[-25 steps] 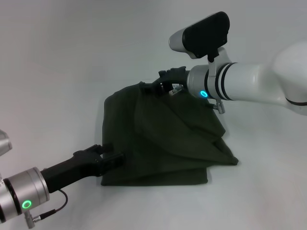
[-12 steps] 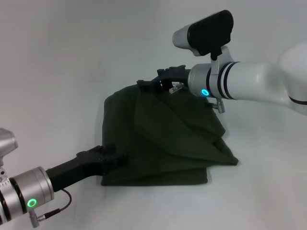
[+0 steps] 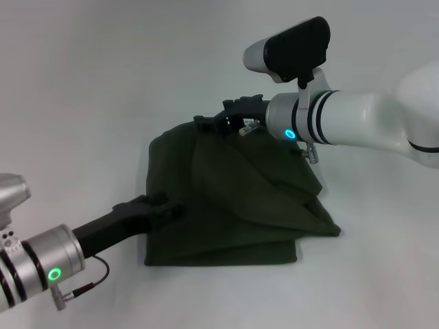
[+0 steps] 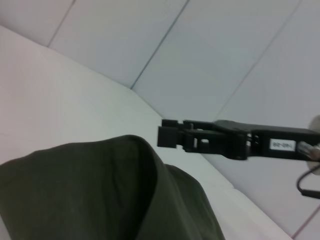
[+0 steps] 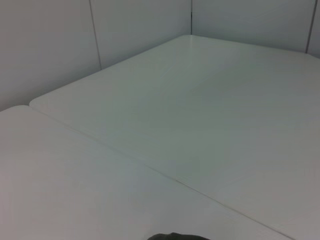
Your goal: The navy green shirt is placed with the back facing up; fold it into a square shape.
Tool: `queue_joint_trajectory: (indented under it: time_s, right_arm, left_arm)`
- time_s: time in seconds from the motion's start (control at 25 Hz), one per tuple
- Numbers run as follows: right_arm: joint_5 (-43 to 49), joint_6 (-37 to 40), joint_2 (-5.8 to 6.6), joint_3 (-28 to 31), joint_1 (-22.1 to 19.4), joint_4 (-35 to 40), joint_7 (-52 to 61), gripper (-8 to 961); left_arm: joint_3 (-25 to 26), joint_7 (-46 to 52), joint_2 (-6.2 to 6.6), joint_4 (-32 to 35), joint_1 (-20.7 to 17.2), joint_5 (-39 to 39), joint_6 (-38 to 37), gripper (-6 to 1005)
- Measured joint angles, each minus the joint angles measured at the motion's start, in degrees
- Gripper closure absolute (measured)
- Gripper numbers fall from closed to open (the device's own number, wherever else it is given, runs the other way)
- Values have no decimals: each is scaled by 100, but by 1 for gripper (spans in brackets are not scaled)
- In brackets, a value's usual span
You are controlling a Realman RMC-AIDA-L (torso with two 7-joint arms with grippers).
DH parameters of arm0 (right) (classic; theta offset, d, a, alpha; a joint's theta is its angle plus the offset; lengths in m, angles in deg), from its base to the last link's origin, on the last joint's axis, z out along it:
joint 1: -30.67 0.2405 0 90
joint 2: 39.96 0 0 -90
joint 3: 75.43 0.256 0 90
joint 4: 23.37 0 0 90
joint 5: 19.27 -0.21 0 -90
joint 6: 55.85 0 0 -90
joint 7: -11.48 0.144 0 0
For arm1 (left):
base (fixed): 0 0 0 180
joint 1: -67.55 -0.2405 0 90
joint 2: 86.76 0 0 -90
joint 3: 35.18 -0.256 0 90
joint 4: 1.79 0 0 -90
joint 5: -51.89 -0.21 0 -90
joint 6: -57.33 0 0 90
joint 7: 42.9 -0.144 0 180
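The navy green shirt (image 3: 233, 199) lies partly folded and rumpled in the middle of the white table (image 3: 89, 96), its upper layers bunched toward a peak at the far left corner. My right gripper (image 3: 204, 122) hovers at that peak. In the left wrist view it (image 4: 167, 135) stands just past the shirt's raised fold (image 4: 100, 190), and contact cannot be made out. My left gripper (image 3: 163, 208) reaches in low at the shirt's near left edge, its tip merging with the dark fabric. A sliver of the shirt (image 5: 172, 236) shows in the right wrist view.
Bare white tabletop surrounds the shirt on all sides. A seam between two table panels (image 5: 150, 165) runs across the surface beyond the shirt, with grey walls (image 4: 225, 50) behind.
My right gripper has stayed almost still at the shirt's far corner while the fabric kept its shape. My left gripper has moved forward against the shirt's near left edge.
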Motion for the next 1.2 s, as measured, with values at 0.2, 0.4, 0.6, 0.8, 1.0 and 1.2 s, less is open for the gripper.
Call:
queue_joint_trajectory:
  time_s: [0.2, 0.4, 0.6, 0.8, 1.0, 1.2]
  right_arm:
    - [-85, 9, 11, 7, -15, -37, 35, 204]
    - [-95, -26, -17, -2, 73, -174, 35, 209]
    - [-206, -5, -5, 1, 4, -153, 28, 208]
    - [-388, 37, 62, 30, -305, 207, 0, 208]
    - [-388, 270, 119, 292, -668, 681, 31, 209]
    - [-360, 805, 219, 759, -836, 734, 32, 209]
  left_arm:
    - [4, 5, 9, -66, 76, 77, 61, 126]
    - [0, -12, -2, -78, 129, 269, 176, 125]
    - [2, -17, 2, -84, 158, 284, 214, 124]
    - [-5, -30, 6, -86, 203, 287, 217, 124]
    - [-41, -43, -7, -90, 335, 289, 353, 125]
    - [-49, -53, -15, -265, 619, 289, 862, 125]
